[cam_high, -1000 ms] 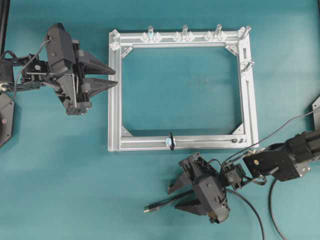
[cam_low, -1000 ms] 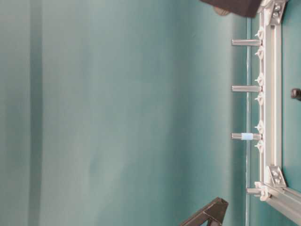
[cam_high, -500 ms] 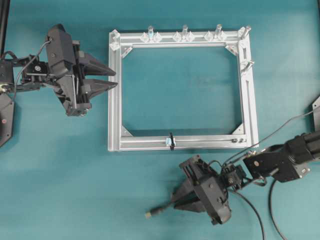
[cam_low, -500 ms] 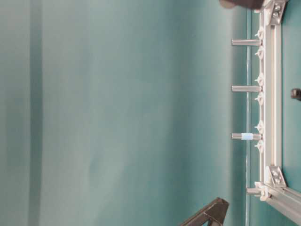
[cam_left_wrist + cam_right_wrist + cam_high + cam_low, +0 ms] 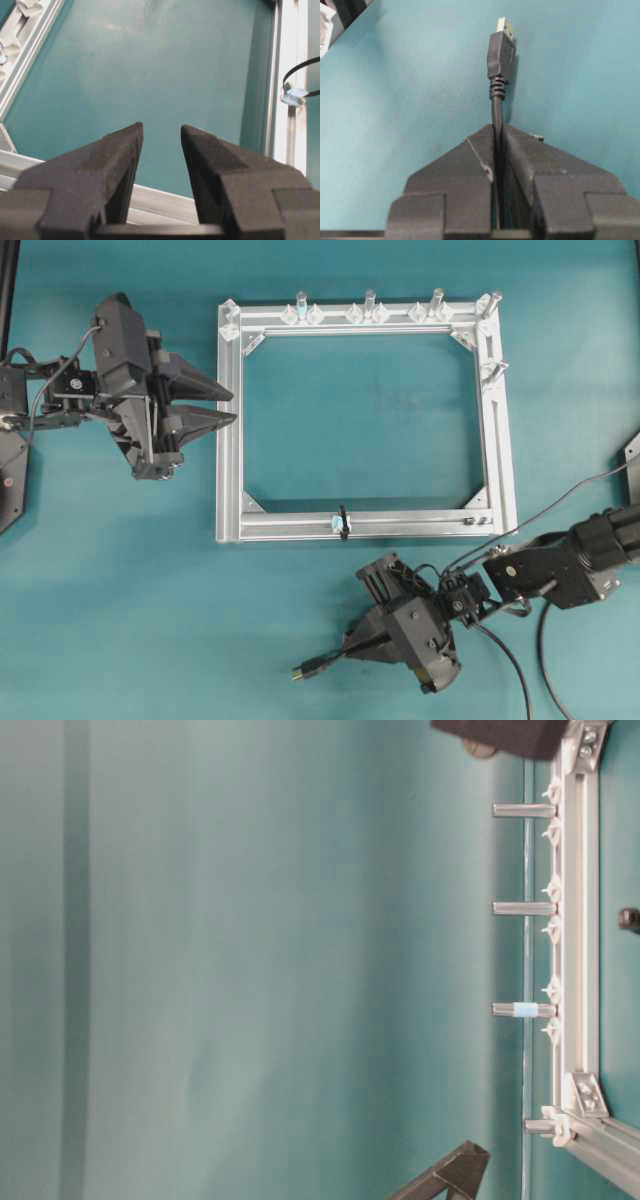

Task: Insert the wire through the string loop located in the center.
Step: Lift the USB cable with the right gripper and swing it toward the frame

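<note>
I read the task as begun but not far advanced; the right gripper (image 5: 498, 131) has its jaws pressed together on the long thin black wire (image 5: 496, 112), just behind the moulded plug with its small silvery tip, which projects ahead of the fingertips over the teal table (image 5: 120, 590); the grasp step therefore appears complete. In the overhead view the right gripper (image 5: 352, 648) and the wire (image 5: 318, 668) sit below the rectangular silver aluminium frame (image 5: 228, 440), apart from it; the tiny black string loop (image 5: 342, 522) stands on the frame's lower rail near its middle, and nothing passes through it yet. The left gripper (image 5: 222, 404) hangs at the frame's left rail with its jaws partly open and nothing between them; its wrist view shows the string loop (image 5: 299, 82) at the right edge. Remaining, in my judgement: carry the plug to the loop, align it, thread it through.
</note>
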Controlling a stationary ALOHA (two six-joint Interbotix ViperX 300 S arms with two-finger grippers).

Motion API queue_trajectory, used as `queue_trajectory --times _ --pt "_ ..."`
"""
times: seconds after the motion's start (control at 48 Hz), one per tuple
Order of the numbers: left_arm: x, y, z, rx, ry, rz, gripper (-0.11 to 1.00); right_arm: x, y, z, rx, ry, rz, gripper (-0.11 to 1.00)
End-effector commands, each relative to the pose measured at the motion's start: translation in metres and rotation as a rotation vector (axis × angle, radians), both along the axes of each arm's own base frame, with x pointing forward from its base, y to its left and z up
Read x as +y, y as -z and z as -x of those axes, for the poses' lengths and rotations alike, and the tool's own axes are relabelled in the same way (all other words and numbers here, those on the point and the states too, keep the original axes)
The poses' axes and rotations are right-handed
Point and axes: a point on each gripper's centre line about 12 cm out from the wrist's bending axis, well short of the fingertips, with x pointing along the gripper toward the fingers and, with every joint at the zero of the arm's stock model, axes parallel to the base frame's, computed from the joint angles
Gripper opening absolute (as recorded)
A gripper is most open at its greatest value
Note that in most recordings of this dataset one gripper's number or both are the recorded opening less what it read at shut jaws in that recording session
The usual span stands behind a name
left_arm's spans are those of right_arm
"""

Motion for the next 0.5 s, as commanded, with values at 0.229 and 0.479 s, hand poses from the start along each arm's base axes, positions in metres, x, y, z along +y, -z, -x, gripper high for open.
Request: queue_trajectory --times 0.229,0.479 --pt "-0.009 -0.005 -0.003 -0.020 0.030 0.001 0.39 -0.002 -0.001 -0.002 0.026 0.043 -0.042 0.07" --pt "-0.011 -0.002 -0.002 -0.013 0.036 0.002 0.39 -0.001 -0.014 0.004 0.011 0.042 -0.061 0.07"
